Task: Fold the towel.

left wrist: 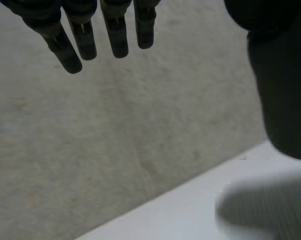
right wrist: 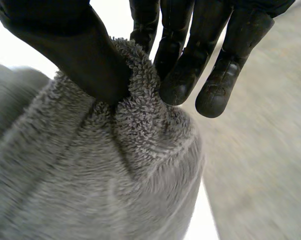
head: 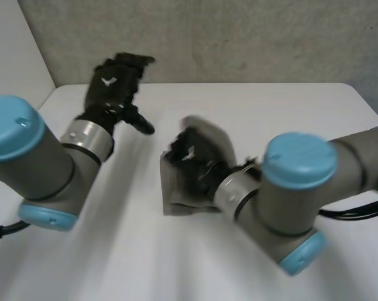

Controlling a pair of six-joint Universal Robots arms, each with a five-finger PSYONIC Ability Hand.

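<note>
A grey fluffy towel lies bunched and partly folded in the middle of the white table. My right hand is over it and pinches a lifted edge of the towel between thumb and fingers. My left hand is raised off the table at the back left, well apart from the towel. Its fingers are straight and spread, with nothing held, facing the grey back wall.
A grey wall runs behind the table's far edge. A light panel stands at the back left. Bare table surface lies left and right of the towel.
</note>
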